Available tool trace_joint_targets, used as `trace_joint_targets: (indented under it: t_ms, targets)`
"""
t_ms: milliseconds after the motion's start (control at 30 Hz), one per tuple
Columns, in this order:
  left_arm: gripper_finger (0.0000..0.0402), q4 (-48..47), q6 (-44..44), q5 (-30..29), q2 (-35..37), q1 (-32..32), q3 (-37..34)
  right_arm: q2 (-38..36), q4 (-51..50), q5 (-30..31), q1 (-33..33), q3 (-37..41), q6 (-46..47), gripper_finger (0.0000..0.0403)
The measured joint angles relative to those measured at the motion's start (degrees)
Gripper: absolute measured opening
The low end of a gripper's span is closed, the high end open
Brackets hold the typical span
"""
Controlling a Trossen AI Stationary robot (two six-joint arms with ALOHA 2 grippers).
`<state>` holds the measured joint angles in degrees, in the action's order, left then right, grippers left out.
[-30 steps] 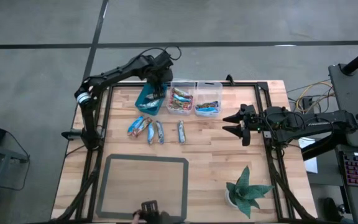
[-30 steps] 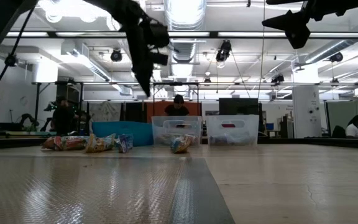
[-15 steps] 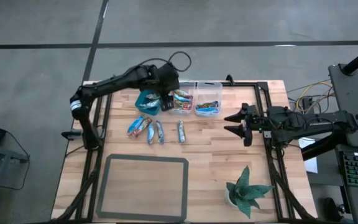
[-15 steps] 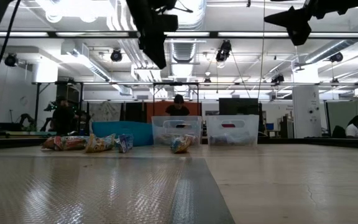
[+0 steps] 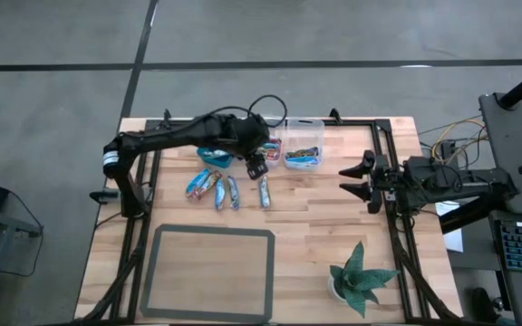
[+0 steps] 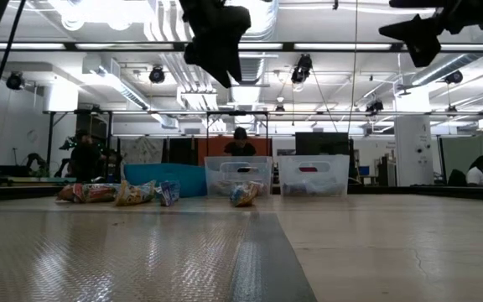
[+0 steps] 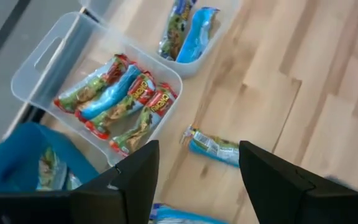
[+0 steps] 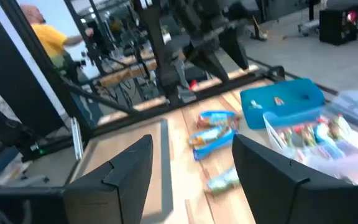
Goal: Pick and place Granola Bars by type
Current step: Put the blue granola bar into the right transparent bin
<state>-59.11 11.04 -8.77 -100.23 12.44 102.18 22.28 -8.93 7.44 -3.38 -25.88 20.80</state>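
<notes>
Several loose wrapped granola bars lie flat on the wood: a group of four [image 5: 214, 188] and a single bluish-silver bar [image 5: 264, 191], also seen in the left wrist view [image 7: 213, 148]. Behind them stand a teal bin [image 5: 212, 156], a clear middle bin [image 5: 265, 145] holding reddish and blue bars [image 7: 120, 102], and a clear right bin [image 5: 304, 147] with blue bars. My left gripper [image 5: 256, 167] hovers open above the table between the middle bin and the single bar, holding nothing [image 7: 197, 186]. My right gripper [image 5: 362, 177] waits open in the air toward the table's right side.
A grey mat [image 5: 211, 272] lies near the table's near edge. A potted plant [image 5: 361, 276] stands at the near right corner. Black frame rails [image 5: 390, 181] run along the table's sides. People show in the room behind the table in the low view.
My left gripper has swung from above the teal bin toward the table's right and near edge, passing the middle bin and ending above the single bar. My right gripper has drawn back a little toward the table's right edge. The bars on the table lie as before.
</notes>
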Motion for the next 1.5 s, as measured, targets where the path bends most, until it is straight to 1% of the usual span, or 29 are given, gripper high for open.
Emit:
trace_joint_targets:
  t_ms: [67, 200, 333, 400, 633, 700, 833, 933, 1067, 1333, 1500]
  targets:
    - [0.0202, 0.9, 3.0, -0.4, 0.0, -0.2, -0.7, -1.0, -1.7, 0.0, 0.0, 0.2, 0.1, 0.0210]
    - [0.0202, 4.1, 10.0, -0.5, 0.0, -0.8, -2.8, -2.4, -1.6, 0.0, 0.0, 0.6, 0.3, 0.0210]
    - [0.0202, 5.9, 16.5, -1.0, 0.0, -2.2, -6.2, -2.4, -1.6, -0.1, 0.0, 0.8, 0.9, 0.0210]
    - [0.0202, 6.2, 21.2, -1.7, 0.0, -3.1, -8.1, -2.4, -1.6, -0.1, 0.0, 0.8, 1.5, 0.0210]
    - [0.0202, 2.5, 40.9, -6.6, 0.0, -5.7, -14.9, -2.3, -1.6, -0.6, 0.0, 0.8, 1.7, 0.0210]
    - [0.0202, 0.5, 45.5, -6.9, 0.0, -6.6, -17.5, -2.3, -1.6, -0.6, 0.0, 0.8, 1.7, 0.0210]
    - [0.0202, 0.4, 54.6, -6.7, 0.0, -8.5, -23.4, -2.3, -1.6, -0.7, 0.0, 0.8, 2.1, 0.0210]
    - [0.0202, 1.2, 58.8, -5.1, 0.0, -9.8, -26.9, -2.3, -1.6, -1.5, 0.0, 0.8, 2.2, 0.0210]
    - [0.0202, 1.8, 63.6, -4.1, 0.0, -11.1, -29.2, -2.3, -1.6, -1.6, 0.0, 0.8, 3.2, 0.0210]
    - [0.0202, 9.6, 66.7, -3.2, 0.0, -12.3, -32.8, -2.3, -1.6, -1.8, 0.0, 0.8, 3.2, 0.0210]
    - [0.0202, 13.2, 68.0, -3.2, 0.0, -12.3, -36.7, -2.3, -1.6, -2.1, 0.0, 0.8, 4.3, 0.0210]
